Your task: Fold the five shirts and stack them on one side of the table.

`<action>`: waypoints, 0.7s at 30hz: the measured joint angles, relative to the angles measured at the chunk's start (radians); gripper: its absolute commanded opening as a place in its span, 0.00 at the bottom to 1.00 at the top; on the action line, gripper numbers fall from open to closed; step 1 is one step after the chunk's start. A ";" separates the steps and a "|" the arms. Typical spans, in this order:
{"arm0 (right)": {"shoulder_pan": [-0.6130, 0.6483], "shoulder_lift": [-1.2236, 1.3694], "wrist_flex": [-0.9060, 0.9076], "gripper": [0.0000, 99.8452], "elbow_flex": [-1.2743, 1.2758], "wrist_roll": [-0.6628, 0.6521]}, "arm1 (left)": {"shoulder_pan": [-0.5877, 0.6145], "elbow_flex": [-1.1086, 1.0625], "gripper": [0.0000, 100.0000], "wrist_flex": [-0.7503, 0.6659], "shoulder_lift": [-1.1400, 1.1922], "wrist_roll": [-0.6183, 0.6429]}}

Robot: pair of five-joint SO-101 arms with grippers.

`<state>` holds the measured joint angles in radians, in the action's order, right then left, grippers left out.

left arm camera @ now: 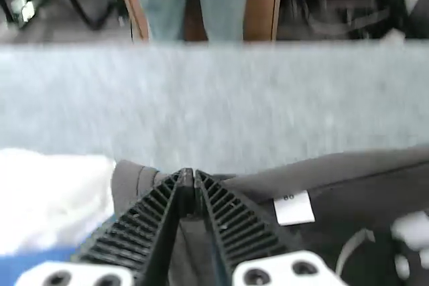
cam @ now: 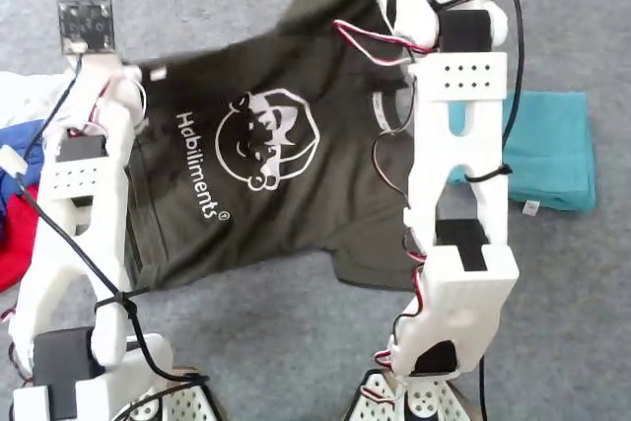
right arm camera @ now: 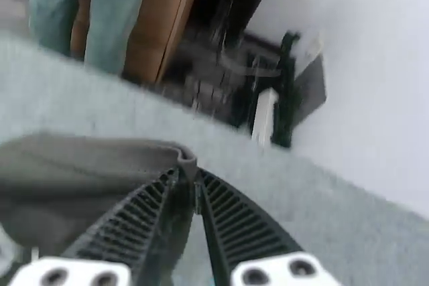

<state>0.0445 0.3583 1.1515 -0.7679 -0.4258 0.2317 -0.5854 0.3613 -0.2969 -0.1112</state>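
The dark grey T-shirt (cam: pixel 246 194) is stretched across the middle of the high view. The left gripper (left arm camera: pixel 187 180) has its fingers pinching the shirt's edge at upper left, and the right gripper (right arm camera: pixel 194 180) pinches a bunched edge up top. A folded teal shirt (cam: pixel 552 150) lies mid-right.
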 measured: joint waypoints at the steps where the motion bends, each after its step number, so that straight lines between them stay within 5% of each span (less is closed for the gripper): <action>1: 0.000 0.000 0.068 0.01 0.000 -0.034 | 0.000 -0.012 0.03 0.026 0.000 0.000; 10: 0.002 0.000 0.565 0.01 -0.002 -0.175 | -0.028 -0.127 0.03 0.431 -0.166 0.000; 15: -0.009 -0.078 0.600 0.01 0.101 -0.207 | -0.054 -0.301 0.03 0.534 -0.325 0.000; 21: -0.014 -0.362 0.508 0.01 0.532 -0.241 | -0.052 -0.496 0.03 0.565 -0.493 0.000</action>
<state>0.0307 -0.0038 1.6594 -0.2355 -0.6667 0.1795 -1.0810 0.9260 -0.7894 -0.1112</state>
